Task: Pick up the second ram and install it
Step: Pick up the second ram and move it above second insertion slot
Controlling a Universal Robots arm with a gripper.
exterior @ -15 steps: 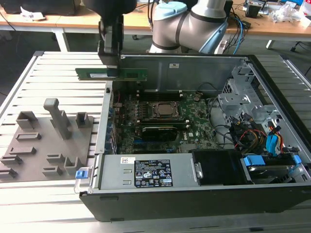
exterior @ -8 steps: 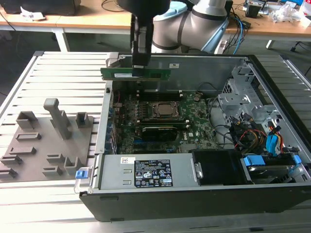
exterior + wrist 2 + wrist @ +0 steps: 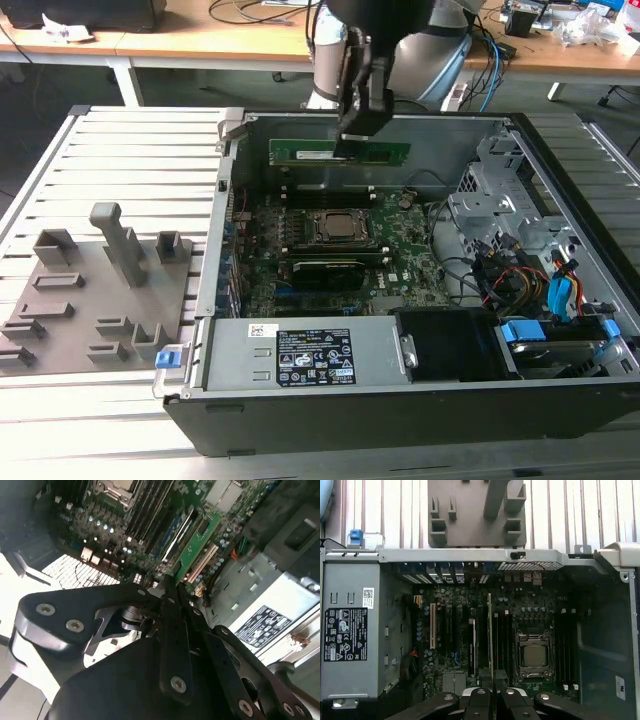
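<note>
The second ram (image 3: 300,152) is a long green stick held level on its edge over the far side of the open computer case. My gripper (image 3: 353,138) is shut on it near its middle. In the first wrist view the second ram (image 3: 490,630) shows edge-on, running out from between the fingertips (image 3: 479,698) over the slots beside the processor socket (image 3: 534,655). In the second wrist view the second ram (image 3: 199,545) points out past the gripper (image 3: 172,592) above the motherboard (image 3: 115,525). I cannot tell whether the stick touches a slot.
The case (image 3: 230,300) lies open on a slatted table. Inside are the motherboard (image 3: 400,240), a labelled metal cover (image 3: 240,350) at the front, and a drive cage with cables (image 3: 520,270) at the exterior view's right. A grey fixture block (image 3: 100,290) sits left of the case.
</note>
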